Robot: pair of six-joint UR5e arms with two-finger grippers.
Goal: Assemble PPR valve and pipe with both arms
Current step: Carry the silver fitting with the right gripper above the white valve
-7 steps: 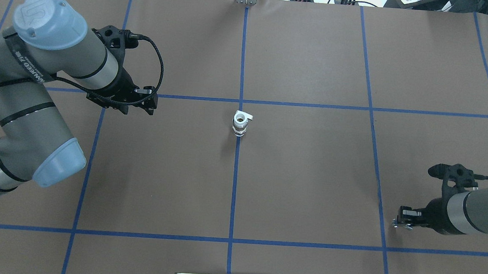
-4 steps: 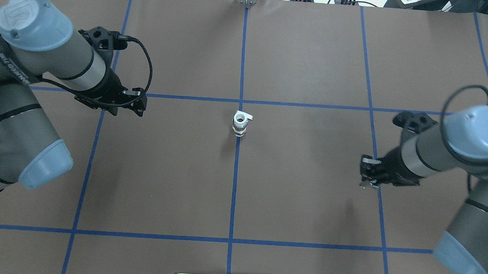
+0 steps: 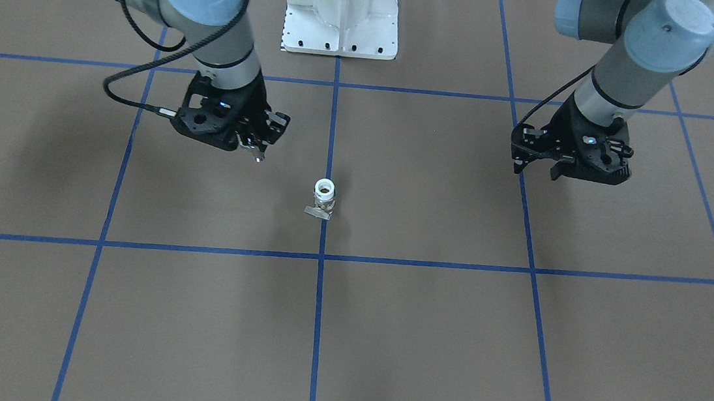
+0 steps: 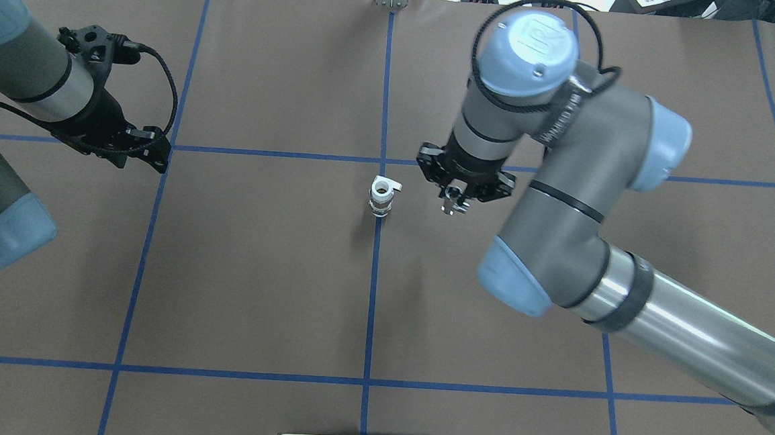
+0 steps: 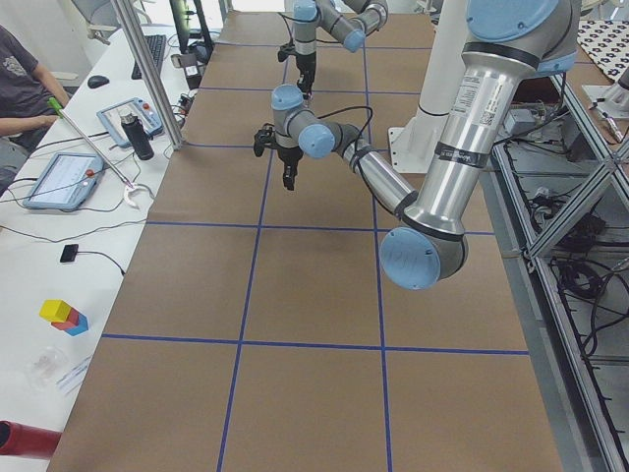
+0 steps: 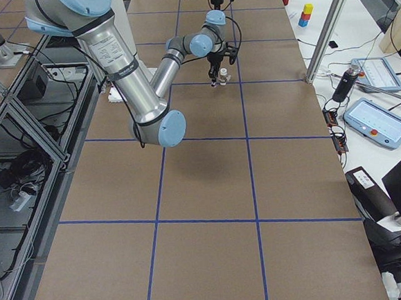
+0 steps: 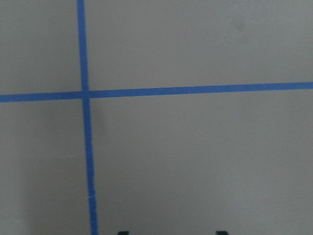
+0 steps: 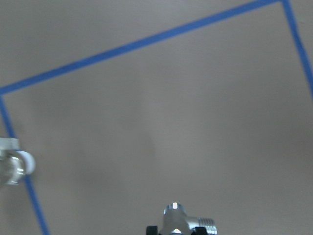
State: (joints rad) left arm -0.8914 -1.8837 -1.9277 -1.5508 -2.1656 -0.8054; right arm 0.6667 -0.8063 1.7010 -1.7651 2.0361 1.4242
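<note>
- Overhead exterior: right tool (image 4: 454, 201) clamped the pipe (image 8: 175, 219) just beside the PPR valve (image 4: 381, 197), at the bench (image 4: 255, 283) centre.
- Left tool (image 4: 142, 157) spread, empty.
- PPR valve judged light, rigid, tippy; grip its silvery metal middle.

Matt paper, white plastic, bright chrome

Smooth matt brown paper over table (image 4: 256, 270), crossed with faintly glossy blue tape (image 4: 372, 297). Smooth white plastic at collar and base of valve (image 4: 381, 197), ribbed metal between, silvery with a bright gleam. Mirror-polished chrome on pipe (image 8: 175, 219), ridged along side nub. Matt black plastic on left gripper (image 3: 536, 172) and right gripper (image 4: 454, 207). Satin grey metal along arms (image 4: 690, 330), with smooth pale blue plastic caps (image 4: 526, 41) of soft sheen
</note>
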